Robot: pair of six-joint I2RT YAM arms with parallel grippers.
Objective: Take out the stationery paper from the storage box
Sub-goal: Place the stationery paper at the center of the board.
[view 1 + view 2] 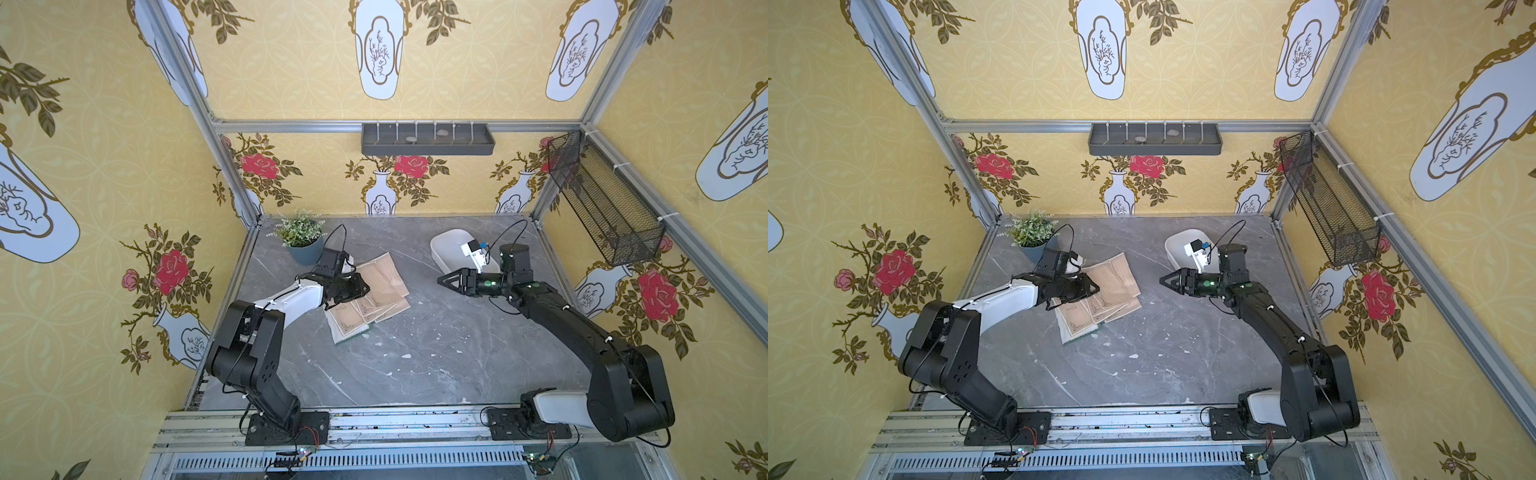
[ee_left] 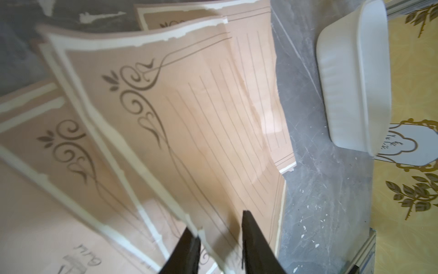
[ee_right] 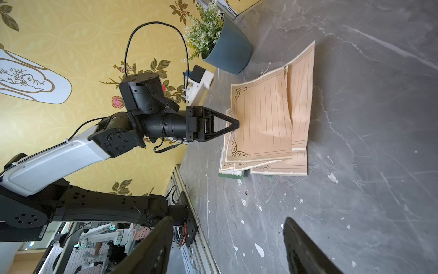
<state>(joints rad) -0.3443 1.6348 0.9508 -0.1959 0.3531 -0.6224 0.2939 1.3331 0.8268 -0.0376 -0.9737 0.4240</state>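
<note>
The stationery paper [image 1: 382, 286] [image 1: 1113, 286] lies in a loose fanned pile of tan sheets on the grey table, left of centre. In the left wrist view its lined top sheet [image 2: 201, 132] shows dark corner flourishes. My left gripper [image 1: 365, 286] [image 2: 218, 221] is low at the pile's left edge. Its jaws stand apart with a sheet's edge running between them. The right wrist view shows the left gripper [image 3: 237, 125] at the paper [image 3: 263, 121]. The white storage box [image 1: 446, 245] [image 1: 1177, 245] [image 2: 350, 78] sits at the back right, partly hidden by my right wrist. My right gripper [image 1: 439, 279] [image 3: 228, 219] is open above bare table, holding nothing.
A potted plant [image 1: 301, 237] stands behind the pile at the back left. A grey compartment tray [image 1: 428, 139] hangs on the back wall and a black mesh basket [image 1: 602, 199] on the right wall. White flecks dot the table. A green-edged sheet [image 3: 231, 175] peeks from under the pile.
</note>
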